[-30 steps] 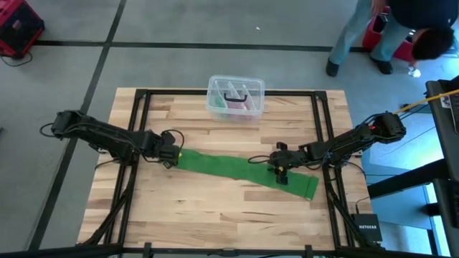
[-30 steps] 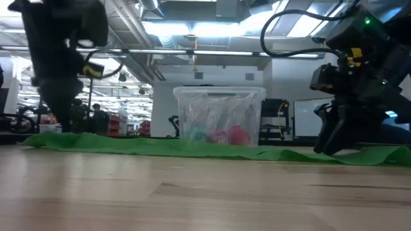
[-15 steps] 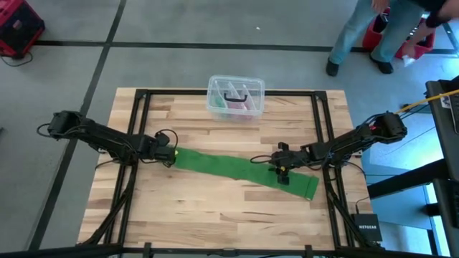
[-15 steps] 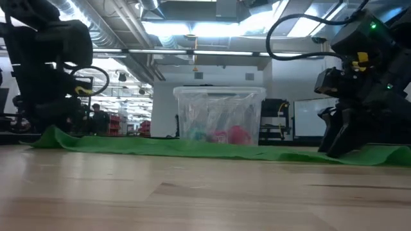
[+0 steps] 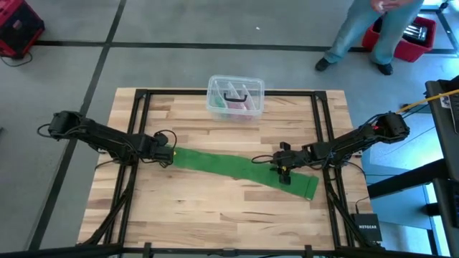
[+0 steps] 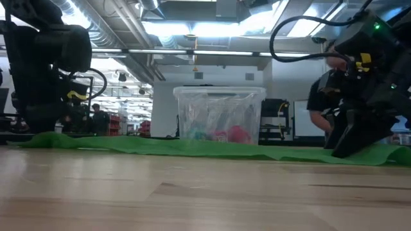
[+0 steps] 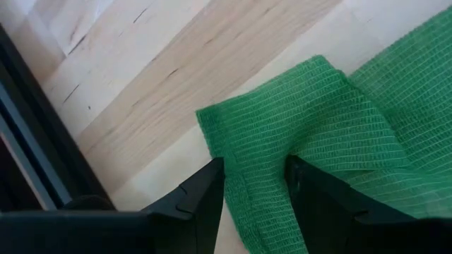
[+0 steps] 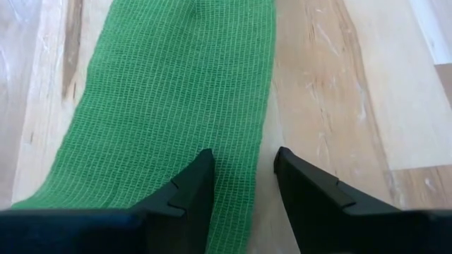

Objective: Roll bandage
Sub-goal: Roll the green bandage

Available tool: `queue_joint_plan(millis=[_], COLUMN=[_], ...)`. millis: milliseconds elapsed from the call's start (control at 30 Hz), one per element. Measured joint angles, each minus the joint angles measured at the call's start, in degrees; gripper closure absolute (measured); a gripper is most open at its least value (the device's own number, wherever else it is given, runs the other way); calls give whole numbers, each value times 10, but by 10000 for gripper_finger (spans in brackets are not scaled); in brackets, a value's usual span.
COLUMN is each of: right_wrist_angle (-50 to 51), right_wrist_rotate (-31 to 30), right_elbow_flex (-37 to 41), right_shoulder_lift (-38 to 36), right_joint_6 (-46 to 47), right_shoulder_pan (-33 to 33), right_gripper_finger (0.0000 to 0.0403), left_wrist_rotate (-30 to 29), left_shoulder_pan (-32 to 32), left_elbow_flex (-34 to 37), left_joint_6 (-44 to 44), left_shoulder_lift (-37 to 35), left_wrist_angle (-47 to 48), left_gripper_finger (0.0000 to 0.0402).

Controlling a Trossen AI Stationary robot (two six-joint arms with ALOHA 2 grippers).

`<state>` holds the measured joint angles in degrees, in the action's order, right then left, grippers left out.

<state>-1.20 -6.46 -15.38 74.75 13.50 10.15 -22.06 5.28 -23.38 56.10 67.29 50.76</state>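
The bright green bandage [image 5: 240, 168] lies unrolled and flat on the wooden table, running from centre left down to the right. My left gripper [image 5: 170, 155] is at its left end, part open over bunched fabric [image 7: 254, 187]. My right gripper [image 5: 282, 174] stands open near the bandage's right end and slants down. Its fingers straddle the far long edge [image 8: 263, 120], one over the fabric and one over bare wood. My left gripper's two fingers stand apart at the bandage's left end [image 7: 256, 169], where the fabric is gathered into a raised fold. The fingers slant down from the table's left. The rest of the band lies slack on the table. My right gripper: I cannot tell whether its fingertips [image 8: 194, 180] touch the bandage.
A clear plastic box [image 5: 235, 97] with pink and dark items stands at the far middle of the table. Black frame rails [image 5: 140, 129] run along the left and right sides. A person [image 5: 366, 32] moves on the floor beyond the far right corner.
My left gripper has come down and gone a little toward the table's left edge. The bandage's left end, humped up half a second ago, now lies low on the table. My right gripper has sunk slightly and shifted toward the right edge.
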Motion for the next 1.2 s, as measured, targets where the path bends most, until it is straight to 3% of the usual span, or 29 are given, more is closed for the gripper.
queue_joint_plan(millis=[300, 433, 633, 700, 933, 1200], right_wrist_angle=[60, 113, 78, 17, -240, -225], right_wrist_rotate=[30, 51, 41, 31, -50, -10], right_elbow_flex=[-4, -45, -116, -135, -212, -433], right_shoulder_lift=[-44, -78, -89, -78, 76, 328], right_joint_6=[24, 29, 26, 20, -85, -149], right_shoulder_pan=[-1, 0, 0, 0, -11, -62], right_gripper_finger=[244, 244, 244, 244, 244, 244], left_wrist_rotate=[2, 2, 3, 3, -2, -6], left_shoulder_pan=[0, 0, 0, 0, 0, 0], left_elbow_flex=[0, 0, 0, 0, 0, 0], left_joint_6=[0, -1, -7, -8, -12, -11], left_shoulder_lift=[0, 0, 0, 0, 0, 0], left_wrist_angle=[-1, -2, -3, -4, -7, -8], left_gripper_finger=[254, 254, 254, 254, 254, 254])
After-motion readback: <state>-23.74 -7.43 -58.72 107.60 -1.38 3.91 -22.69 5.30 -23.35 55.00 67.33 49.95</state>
